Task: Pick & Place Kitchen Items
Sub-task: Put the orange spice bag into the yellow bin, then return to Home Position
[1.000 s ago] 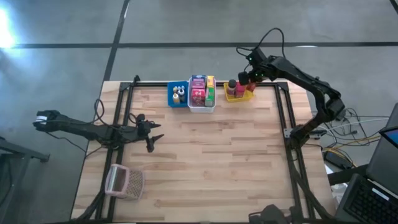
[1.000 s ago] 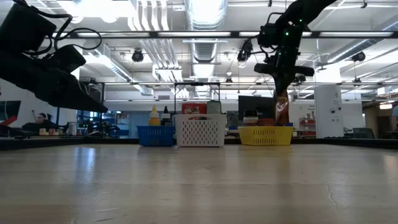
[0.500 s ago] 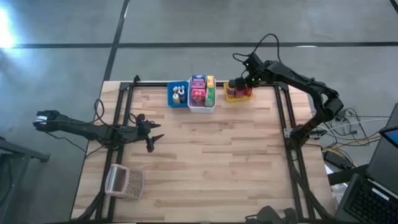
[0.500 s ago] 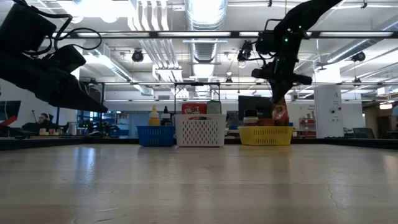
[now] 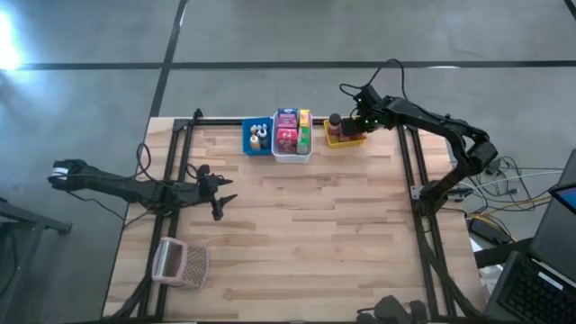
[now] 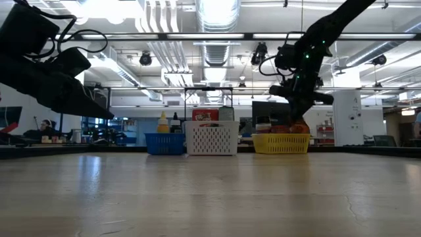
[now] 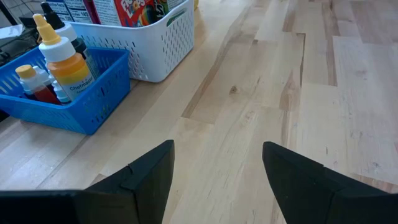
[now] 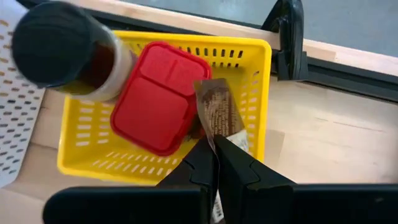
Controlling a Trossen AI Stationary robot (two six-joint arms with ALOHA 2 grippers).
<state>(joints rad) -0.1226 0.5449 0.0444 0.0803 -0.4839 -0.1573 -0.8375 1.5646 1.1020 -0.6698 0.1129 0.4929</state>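
My right gripper is over the yellow bin at the table's far edge, shut on a thin brown packet. The packet reaches down into the bin beside a red-lidded box and a dark-capped jar. In the low view my right gripper is just above the bin's rim. My left gripper is open and empty over the table's left part; its fingers stand apart in the left wrist view. My right gripper pinches the brown packet's upper part between its two fingers, coming from above and pointing down. The packet hangs below the fingers, roughly upright. Its lower end is inside the yellow bin, between the red-lidded box and the bin's wall.
A white bin with coloured boxes and a blue bin with small bottles stand left of the yellow bin along the far edge. A pinkish mesh basket lies at the near left. Bare wood lies between.
My right gripper has gone down over the yellow bin and a little toward the table's left, still shut on the brown packet. The packet's lower end was at the bin's rim a second ago; it now reaches down inside the bin.
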